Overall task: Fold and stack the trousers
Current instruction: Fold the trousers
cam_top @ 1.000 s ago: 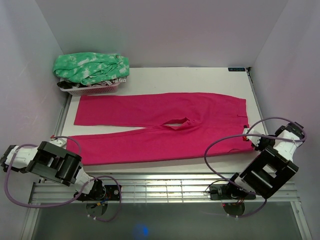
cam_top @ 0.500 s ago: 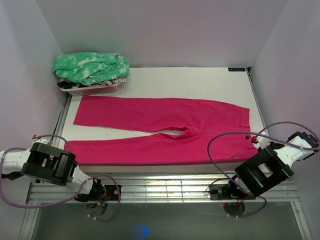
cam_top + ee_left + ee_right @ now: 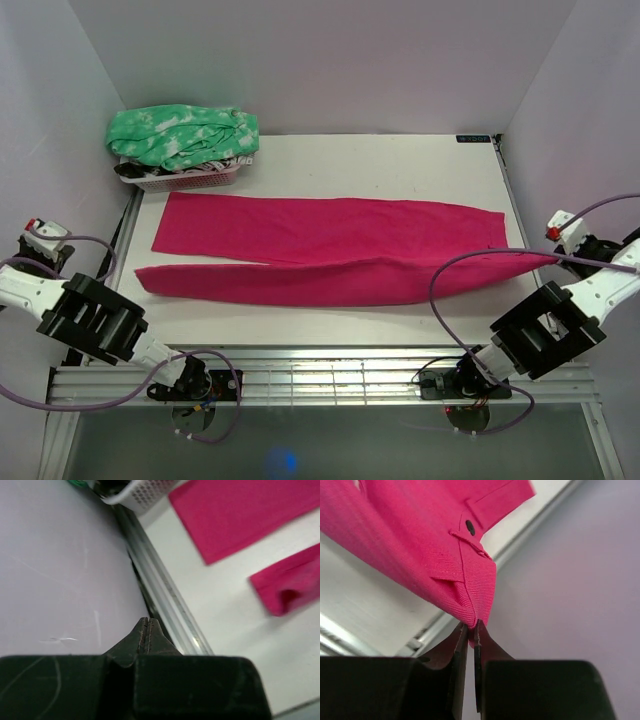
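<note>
Both arms have swung outward since the earlier frame. The right end effector (image 3: 471,627), which was over the waistband near the lower right of the tabletop (image 3: 400,160), now sits beyond the tabletop's right edge. The left end effector (image 3: 146,622) has gone from the near leg's hem to the far left of the frame, by the wall.

The trousers (image 3: 330,245) have followed the pull. The gap at the crotch has closed, and both legs now lie drawn out long across the middle of the tabletop, with the waist tapering off to the right.

The right end effector is clamped on the waistband corner (image 3: 475,595), just below the button (image 3: 470,527), and holds it lifted clear of the surface, probably to tension the cloth and flatten it for a fold.

The left end effector is pressed fully together with nothing in it. The near leg's hem (image 3: 287,582) lies loose on the tabletop, well apart from it.

The basket (image 3: 185,180) with the green-and-white garment (image 3: 180,135) sits unchanged at upper left.
</note>
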You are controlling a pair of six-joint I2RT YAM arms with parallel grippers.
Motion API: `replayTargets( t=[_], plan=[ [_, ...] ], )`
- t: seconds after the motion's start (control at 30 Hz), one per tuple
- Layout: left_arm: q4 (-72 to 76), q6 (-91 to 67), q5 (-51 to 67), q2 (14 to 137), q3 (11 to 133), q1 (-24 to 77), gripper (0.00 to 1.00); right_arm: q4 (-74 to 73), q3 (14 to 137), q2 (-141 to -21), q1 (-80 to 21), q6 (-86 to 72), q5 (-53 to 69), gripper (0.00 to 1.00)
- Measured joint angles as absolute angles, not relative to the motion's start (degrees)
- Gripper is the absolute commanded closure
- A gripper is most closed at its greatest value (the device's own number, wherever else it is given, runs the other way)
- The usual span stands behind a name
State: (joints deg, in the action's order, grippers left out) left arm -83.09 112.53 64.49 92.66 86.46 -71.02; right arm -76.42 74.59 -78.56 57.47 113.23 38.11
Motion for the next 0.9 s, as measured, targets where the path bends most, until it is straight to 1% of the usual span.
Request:
replayTargets(
  t=[0.2, 0.3, 0.33, 0.4, 0.43, 0.47, 0.5, 0.53, 0.6, 0.7, 0.8, 0.9],
  plan=[
    [-76.69, 106.98, 70.78, 92.66, 89.3, -71.13, 1.0, -72.95, 84.38, -81.78, 57.74, 113.32, 43.97, 0.92],
    [-76.14, 107.81, 71.29, 92.33, 88.95, -70.72, 1.0, -72.84, 85.69, -82.56, 57.74, 113.45, 44.82, 0.92],
    [-75.88, 108.86, 70.26, 91.66, 87.96, -70.19, 0.88, -72.51, 85.3, -82.54, 57.74, 113.51, 44.77, 0.92],
    [-74.61, 110.63, 67.02, 88.64, 82.24, -67.7, 0.67, -70.57, 82.21, -81.65, 57.74, 113.71, 44.51, 0.92],
    [-74.78, 111.18, 65.14, 86.67, 78.28, -65.84, 0.6, -69.43, 79.55, -80.71, 57.74, 113.75, 44.21, 0.92],
    [-75.09, 111.59, 63.57, 84.82, 74.28, -63.92, 0.32, -68.36, 76.51, -79.59, 57.74, 113.8, 43.62, 0.92],
    [-75.44, 112.27, 62.39, 83.48, 71.44, -62.0, 0.23, -67.53, 73.36, -78.32, 57.74, 113.89, 43.13, 0.92],
    [-76.16, 112.4, 60.86, 82.28, 68.64, -59.31, 0.2, -67.33, 70.65, -77.17, 57.74, 113.97, 42.46, 0.92],
    [-77.08, 112.66, 58.24, 81.32, 65.84, -53.58, 0.19, -67.07, 67.22, -75.48, 57.65, 114.04, 41.5, 0.92],
    [-77.14, 110.89, 56.36, 82.41, 66.37, -43.72, 0.21, -66.37, 65.19, -73.97, 57.45, 114.06, 40.62, 0.92],
    [-77.8, 104.57, 55.53, 87.11, 70.98, -35.62, 0.24, -65.36, 64.97, -73.65, 57.23, 114.06, 40.23, 0.92],
    [-77.12, 96.14, 53.87, 94.89, 77.54, -29.98, 0.26, -64.36, 64.97, -73.67, 57.23, 114.08, 39.51, 0.92]
  ],
)
